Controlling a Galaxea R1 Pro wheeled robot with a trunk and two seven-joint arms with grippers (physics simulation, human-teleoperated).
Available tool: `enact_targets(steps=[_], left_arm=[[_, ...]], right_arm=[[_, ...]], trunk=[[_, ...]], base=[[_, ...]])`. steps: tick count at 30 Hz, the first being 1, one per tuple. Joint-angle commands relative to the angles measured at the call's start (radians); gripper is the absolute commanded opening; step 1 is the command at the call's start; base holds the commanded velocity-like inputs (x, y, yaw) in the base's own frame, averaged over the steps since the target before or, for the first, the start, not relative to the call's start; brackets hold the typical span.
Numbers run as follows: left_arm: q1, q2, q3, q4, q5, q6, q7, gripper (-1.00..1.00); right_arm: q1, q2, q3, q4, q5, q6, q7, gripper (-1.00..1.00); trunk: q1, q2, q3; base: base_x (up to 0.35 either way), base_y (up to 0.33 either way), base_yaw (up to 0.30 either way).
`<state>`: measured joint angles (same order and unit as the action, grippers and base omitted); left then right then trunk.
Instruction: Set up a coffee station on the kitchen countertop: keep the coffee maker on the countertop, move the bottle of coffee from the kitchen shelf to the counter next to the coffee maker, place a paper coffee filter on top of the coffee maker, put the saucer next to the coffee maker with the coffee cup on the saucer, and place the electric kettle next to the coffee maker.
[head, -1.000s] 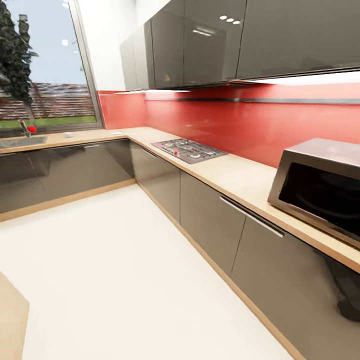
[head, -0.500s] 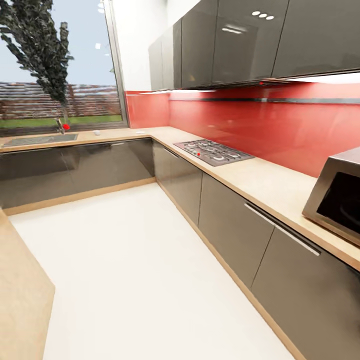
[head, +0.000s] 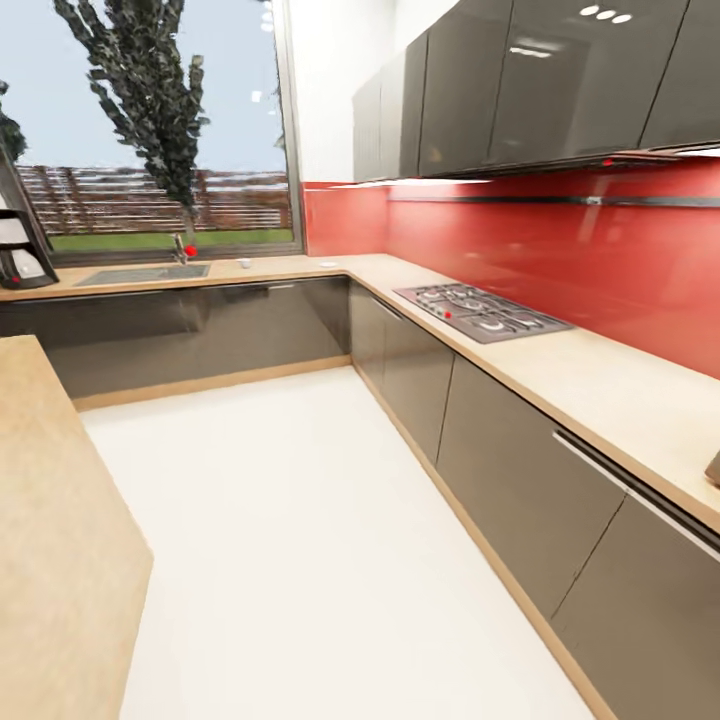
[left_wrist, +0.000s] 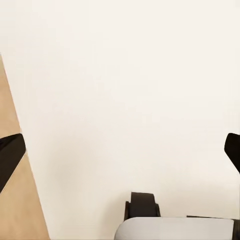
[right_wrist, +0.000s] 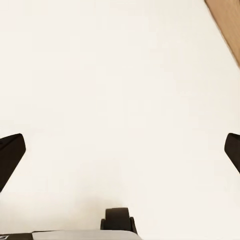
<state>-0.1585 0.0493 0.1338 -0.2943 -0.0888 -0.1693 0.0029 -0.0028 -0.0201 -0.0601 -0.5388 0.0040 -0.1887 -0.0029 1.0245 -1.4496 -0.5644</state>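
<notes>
The kitchen countertop (head: 290, 266) runs under the window with its inset steel sink (head: 140, 273). At its far left end stands the coffee maker (head: 22, 262), black, cut off by the picture's edge, with a red switch at its base. A small white object (head: 244, 263) lies on the countertop right of the sink, too small to identify. The bottle of coffee, the paper coffee filter and the electric kettle are out of view. My left gripper (left_wrist: 120, 155) and right gripper (right_wrist: 120, 155) both hang open over the white floor with nothing between their fingers.
A gas cooktop (head: 482, 311) sits in the right-hand counter below a red wall with a thin grey rail (head: 560, 200). Grey cabinet fronts (head: 520, 470) line the right side. A wooden top (head: 50, 540) juts in at the lower left. White floor (head: 300, 540) lies between them.
The head camera has swung left: the microwave has slid out at the right, the sink and cooktop have shifted right, and the coffee maker has come in at the left edge.
</notes>
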Motion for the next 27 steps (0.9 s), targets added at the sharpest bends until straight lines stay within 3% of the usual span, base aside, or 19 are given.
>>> enact_targets(steps=[1, 27], left_arm=[[-0.001, 0.000, 0.006, 0.001, -0.009, -0.004, 0.000, 1.00], [-0.001, 0.000, 0.006, 0.001, -0.011, -0.005, 0.000, 1.00]], right_arm=[[0.000, 0.000, -0.001, 0.000, 0.000, -0.003, 0.000, 1.00], [0.000, 0.000, -0.002, 0.000, -0.001, -0.003, 0.000, 1.00]], trunk=[[0.001, 0.000, -0.001], [0.001, 0.000, -0.001]], base=[[0.336, 0.000, 0.279], [0.339, 0.000, 0.273]])
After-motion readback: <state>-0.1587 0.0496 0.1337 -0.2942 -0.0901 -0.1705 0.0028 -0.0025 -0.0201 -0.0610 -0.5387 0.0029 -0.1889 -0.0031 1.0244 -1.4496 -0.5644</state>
